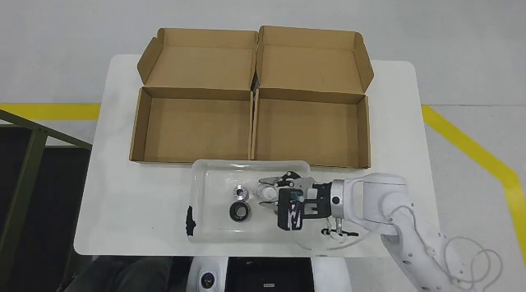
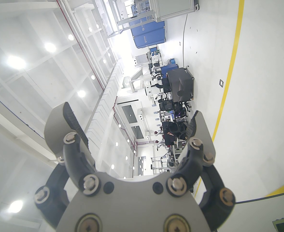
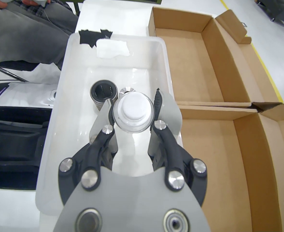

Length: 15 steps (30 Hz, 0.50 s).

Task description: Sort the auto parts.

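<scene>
My right gripper [image 3: 134,105] is shut on a round white and clear plastic part [image 3: 133,114], held above the floor of the clear plastic bin [image 3: 69,49]. In the top view the right gripper [image 1: 275,192] sits over the right half of the bin [image 1: 205,169]. A black cylindrical bearing [image 3: 103,95] lies in the bin beside the gripper, seen from above as a dark ring [image 1: 239,211]. A small silver part [image 1: 238,192] lies near it, its rim [image 3: 126,89] just showing behind the held part. My left gripper [image 2: 132,119] is open, pointing up into the room with nothing between its fingers.
Two open cardboard boxes [image 1: 193,127] [image 1: 311,132] stand side by side behind the bin, lids folded back. In the right wrist view both boxes [image 3: 192,66] [image 3: 229,160] are bare inside. Black tape [image 3: 93,36] marks the bin's end wall. A green cart [image 1: 25,177] stands left of the table.
</scene>
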### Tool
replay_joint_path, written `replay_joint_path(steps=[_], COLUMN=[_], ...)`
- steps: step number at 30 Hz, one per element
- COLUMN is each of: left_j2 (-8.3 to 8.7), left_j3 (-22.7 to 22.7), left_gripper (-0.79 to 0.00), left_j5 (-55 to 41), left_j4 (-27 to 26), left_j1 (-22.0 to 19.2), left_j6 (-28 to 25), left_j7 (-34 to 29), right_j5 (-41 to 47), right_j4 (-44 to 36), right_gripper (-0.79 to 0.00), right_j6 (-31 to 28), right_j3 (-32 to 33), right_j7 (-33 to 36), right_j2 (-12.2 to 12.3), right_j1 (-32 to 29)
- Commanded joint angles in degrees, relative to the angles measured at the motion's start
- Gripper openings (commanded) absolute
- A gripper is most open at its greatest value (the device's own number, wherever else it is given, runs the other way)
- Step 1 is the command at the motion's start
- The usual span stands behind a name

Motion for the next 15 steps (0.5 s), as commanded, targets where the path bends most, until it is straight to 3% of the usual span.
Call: replay_joint_path(steps=[1, 15], left_j2=[0.00, 0.00], left_j3=[0.00, 0.00], left_gripper=[0.000, 0.000], left_j5=[0.00, 0.00], left_j4=[0.00, 0.00], left_j1=[0.00, 0.00], left_j6=[0.00, 0.00], left_j7=[0.00, 0.00], right_j5=[0.90, 14.91], right_j4=[-0.31, 2.61], right_gripper=[-0.785, -0.785], right_j6=[0.33, 2.62], right_j3=[0.09, -0.45], right_j7=[-1.35, -15.17], right_j2=[-0.01, -0.89], right_j1=[0.25, 4.35])
